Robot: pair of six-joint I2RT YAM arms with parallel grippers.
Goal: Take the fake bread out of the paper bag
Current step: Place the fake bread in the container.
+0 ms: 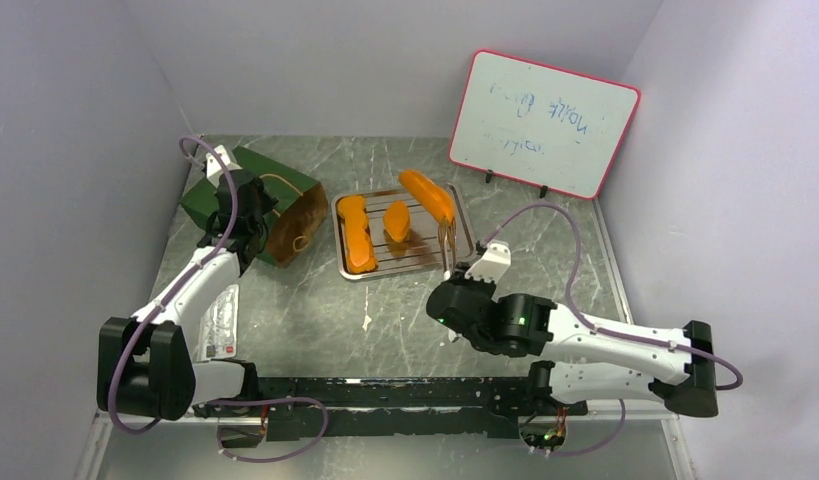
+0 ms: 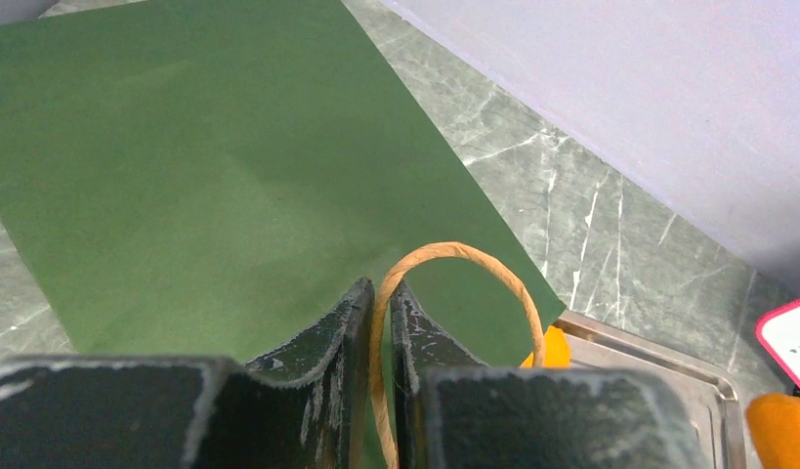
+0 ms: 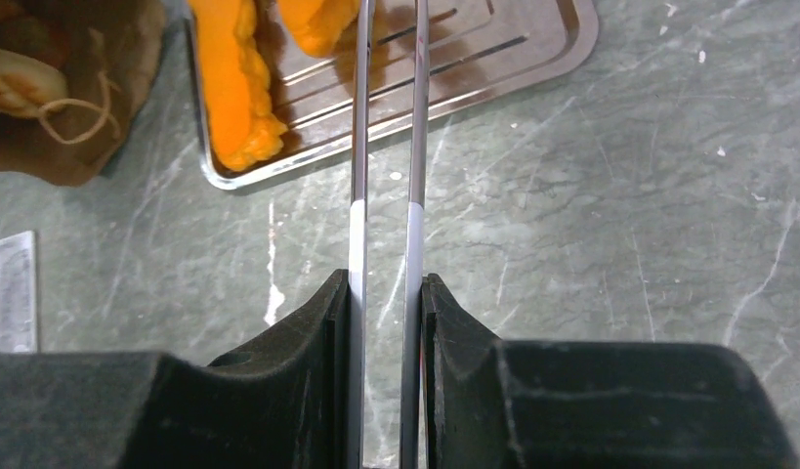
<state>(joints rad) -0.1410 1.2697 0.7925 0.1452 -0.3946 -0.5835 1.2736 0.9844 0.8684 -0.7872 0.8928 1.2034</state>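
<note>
Two pieces of the fake bread (image 1: 357,235) lying on the silver tray (image 3: 493,76) — one long loaf and an oval roll, both glossy, orange-brown and hard-looking. Squeezing the metal tongs (image 3: 359,147) in the right gripper (image 3: 386,293), jaws partly closed on both thin flat arms, the tips holding another long loaf and hovering over the tray's right half. Pinching the tan cord handle (image 2: 454,252) in the left gripper (image 2: 379,298), jaws fully closed on it, steadying the paper bag (image 2: 200,166) lying on its side, matt dark green outside, brown kraft within. Pointing the bag's mouth rightward, toward the tray and the tongs; showing a paler, crusty-looking rounded piece (image 3: 20,78) just inside that mouth beside a loop of cord — probably one more bread waiting. Needing, on this reading, a swing of the tongs leftward past the tray and in along the bag's long axis, keeping roughly level; lying nearer the left arm, yet calling for the tool held on the right.
</note>
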